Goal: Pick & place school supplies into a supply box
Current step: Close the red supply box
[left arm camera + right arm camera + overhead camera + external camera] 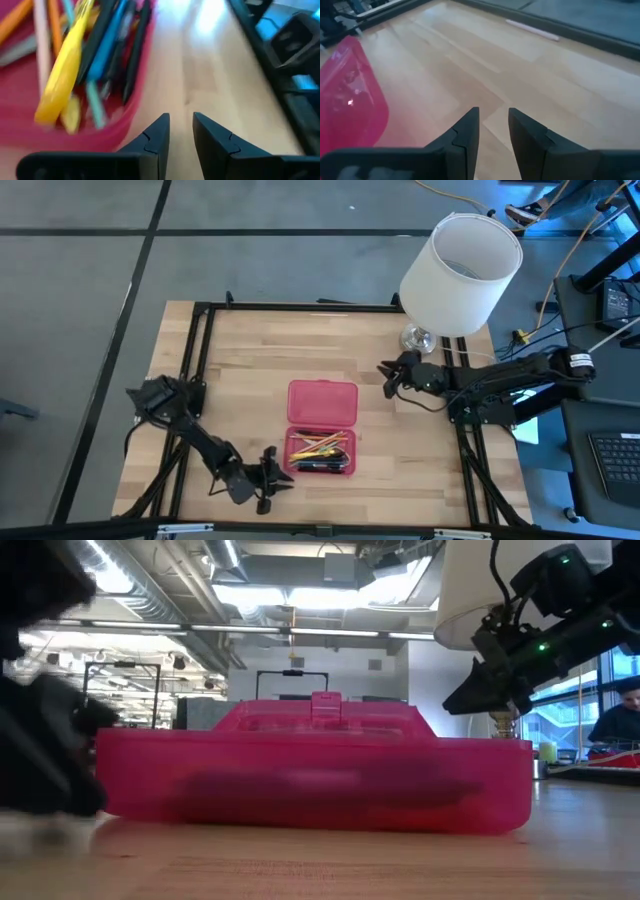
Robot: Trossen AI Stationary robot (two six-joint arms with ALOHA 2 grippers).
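Observation:
The supply box, a pink plastic case, lies open in the middle of the table. Its lid lies flat on the far side and its tray on the near side. The school supplies lie in the tray: yellow, orange, blue and black sticks, also seen from above. My left gripper stands open just off the tray's near left corner, low over the table, with nothing between its fingers. My right gripper is open and empty, to the right of the lid.
A lamp with a white lampshade stands on its glass base at the far right, close behind my right arm. A black frame edges the table. A thin pale stick lies near the far edge. Bare wood lies left and right of the box.

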